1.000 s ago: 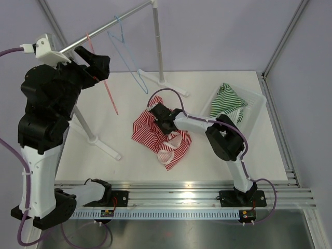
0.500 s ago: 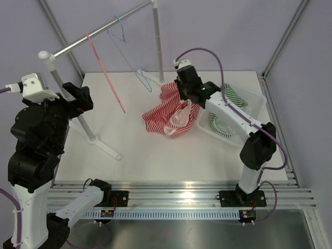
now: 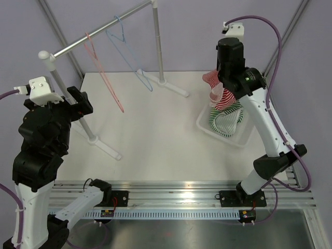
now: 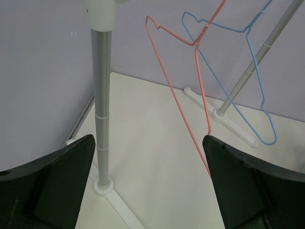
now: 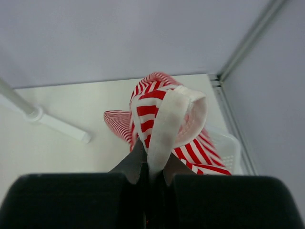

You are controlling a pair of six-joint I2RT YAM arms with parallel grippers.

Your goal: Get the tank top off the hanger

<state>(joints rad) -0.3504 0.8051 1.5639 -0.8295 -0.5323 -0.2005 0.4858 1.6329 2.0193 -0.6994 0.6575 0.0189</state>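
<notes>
The red-and-white striped tank top hangs bunched from my right gripper, high over the white basket at the right. In the right wrist view that gripper is shut on the tank top's white trim. A bare pink hanger hangs on the rail with nothing on it. My left gripper stands open beside the rack's left post. In its wrist view the left gripper holds nothing, and the pink hanger dangles ahead of it.
A bare blue hanger shares the rail with the pink one. The rack's posts stand on white feet on the table. A green-and-white striped garment lies in the basket.
My right gripper has carried the tank top from the table's middle up and right to above the basket. The left arm has drawn back from the rail and lowered.
</notes>
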